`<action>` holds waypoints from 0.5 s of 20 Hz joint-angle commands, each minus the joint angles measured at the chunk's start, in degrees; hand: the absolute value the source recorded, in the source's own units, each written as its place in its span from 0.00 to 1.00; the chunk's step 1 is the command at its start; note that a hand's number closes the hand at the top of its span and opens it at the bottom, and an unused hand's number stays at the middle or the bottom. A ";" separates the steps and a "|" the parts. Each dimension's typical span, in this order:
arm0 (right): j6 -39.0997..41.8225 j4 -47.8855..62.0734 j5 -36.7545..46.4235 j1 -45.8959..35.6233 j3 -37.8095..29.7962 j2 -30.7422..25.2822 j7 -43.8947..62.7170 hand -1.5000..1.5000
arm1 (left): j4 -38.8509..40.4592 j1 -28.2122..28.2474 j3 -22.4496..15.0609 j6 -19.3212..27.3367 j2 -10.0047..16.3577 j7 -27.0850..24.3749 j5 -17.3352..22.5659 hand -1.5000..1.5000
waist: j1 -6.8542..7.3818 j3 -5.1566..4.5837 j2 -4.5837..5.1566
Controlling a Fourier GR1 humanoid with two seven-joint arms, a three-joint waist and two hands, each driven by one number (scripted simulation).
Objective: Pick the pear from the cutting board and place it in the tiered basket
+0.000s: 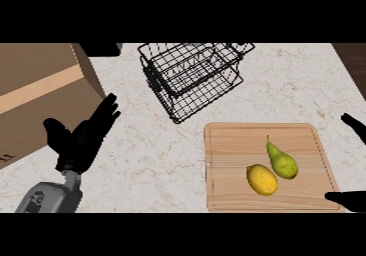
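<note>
Approach step: pear lies ungrasped on cutting board. Right hand and left hand both held open. Pear to be grasped next.

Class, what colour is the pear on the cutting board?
Green; the pear shows best in the head view.

pear on cutting board | tiered basket behind board
</note>
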 commanded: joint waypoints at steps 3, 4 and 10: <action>4.84 -13.46 9.62 -4.14 6.32 -3.61 28.34 0.00 | 1.13 0.61 -0.06 -1.15 -0.25 -1.42 -0.40 0.50 | 1.29 0.05 0.25; 5.58 -16.93 10.88 -4.01 8.67 -2.32 32.98 0.00 | 0.81 0.84 -1.00 -1.37 -0.39 -1.35 -1.06 0.50 | 1.12 0.09 0.16; 12.42 -16.21 15.70 -18.20 19.98 9.28 52.69 0.00 | 6.51 -2.68 0.55 -3.10 -2.03 -3.26 -1.14 0.50 | 1.84 0.27 0.47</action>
